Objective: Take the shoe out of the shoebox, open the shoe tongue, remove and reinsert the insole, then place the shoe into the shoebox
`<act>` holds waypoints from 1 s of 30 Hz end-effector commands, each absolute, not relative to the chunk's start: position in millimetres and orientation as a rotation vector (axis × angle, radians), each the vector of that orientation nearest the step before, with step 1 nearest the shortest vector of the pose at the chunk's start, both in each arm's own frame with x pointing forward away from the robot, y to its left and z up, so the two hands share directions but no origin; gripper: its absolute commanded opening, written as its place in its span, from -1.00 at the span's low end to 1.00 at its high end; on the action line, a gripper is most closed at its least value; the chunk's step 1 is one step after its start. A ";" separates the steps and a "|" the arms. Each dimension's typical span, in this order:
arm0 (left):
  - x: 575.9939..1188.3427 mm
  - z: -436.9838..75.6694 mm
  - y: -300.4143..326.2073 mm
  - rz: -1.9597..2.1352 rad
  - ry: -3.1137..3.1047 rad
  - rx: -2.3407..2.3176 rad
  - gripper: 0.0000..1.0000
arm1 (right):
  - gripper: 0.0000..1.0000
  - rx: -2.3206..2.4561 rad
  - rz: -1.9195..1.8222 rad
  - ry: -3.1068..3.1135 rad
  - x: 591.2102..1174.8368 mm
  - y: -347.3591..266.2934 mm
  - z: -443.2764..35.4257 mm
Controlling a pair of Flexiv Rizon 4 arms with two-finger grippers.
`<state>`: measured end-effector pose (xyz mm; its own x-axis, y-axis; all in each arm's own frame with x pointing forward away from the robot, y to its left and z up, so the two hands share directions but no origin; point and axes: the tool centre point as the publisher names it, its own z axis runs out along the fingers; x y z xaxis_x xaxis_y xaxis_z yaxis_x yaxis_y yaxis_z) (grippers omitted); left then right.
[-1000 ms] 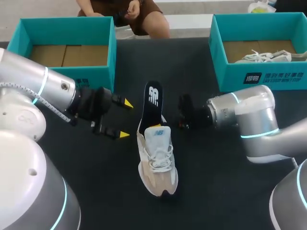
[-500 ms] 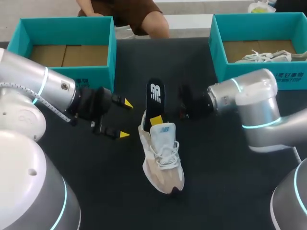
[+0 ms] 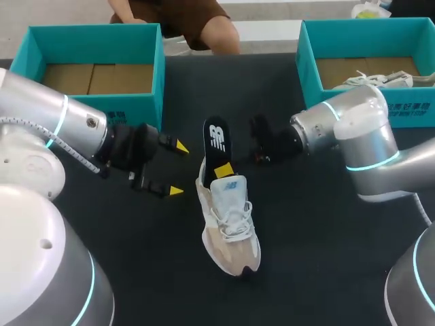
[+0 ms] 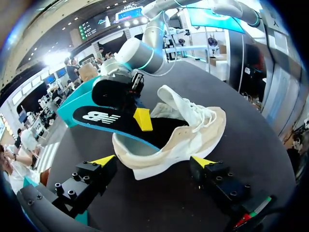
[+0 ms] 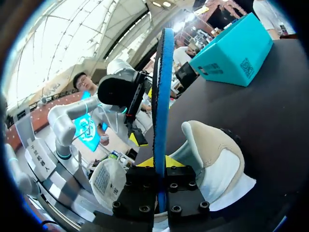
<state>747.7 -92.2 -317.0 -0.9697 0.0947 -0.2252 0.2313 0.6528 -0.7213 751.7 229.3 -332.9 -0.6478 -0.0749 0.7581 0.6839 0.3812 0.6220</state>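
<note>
Right gripper [image 5: 161, 163] pinches the insole [image 3: 216, 139], part inside the shoe [image 3: 231, 224]; it looks thin and floppy, best held mid-length. Left gripper [image 3: 177, 169] spread.

Silver arms [image 3: 41, 115] ringed in glowing cyan carry black, screw-studded grippers [image 3: 178, 169] tipped bright yellow.

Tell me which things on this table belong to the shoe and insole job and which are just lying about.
Job in hand:
- beige shoe on the table
- black insole, lower end in the shoe
- right gripper, clamped on the insole
- left gripper, open beside the shoe
- empty teal shoebox, probably the shoe's

Lying about:
- second teal shoebox
- white shoe inside it
</note>
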 end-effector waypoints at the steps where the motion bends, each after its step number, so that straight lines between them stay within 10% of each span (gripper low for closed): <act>1: 747.1 -316.6 -92.5 -1.207 2.705 0.269 1.00 | -1.00 -0.519 -1.240 -1.894 750.8 230.4 -340.1; 30: 747.1 -316.6 -92.5 -1.207 2.705 0.269 1.00 | -0.59 -0.520 -1.189 -1.949 753.1 230.4 -322.2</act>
<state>747.7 -92.2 -317.0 -0.9697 0.0948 -0.2252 0.2313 0.6528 -0.7213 753.1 232.3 -331.0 -0.6092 -0.0638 0.7904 0.6801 0.4705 0.5622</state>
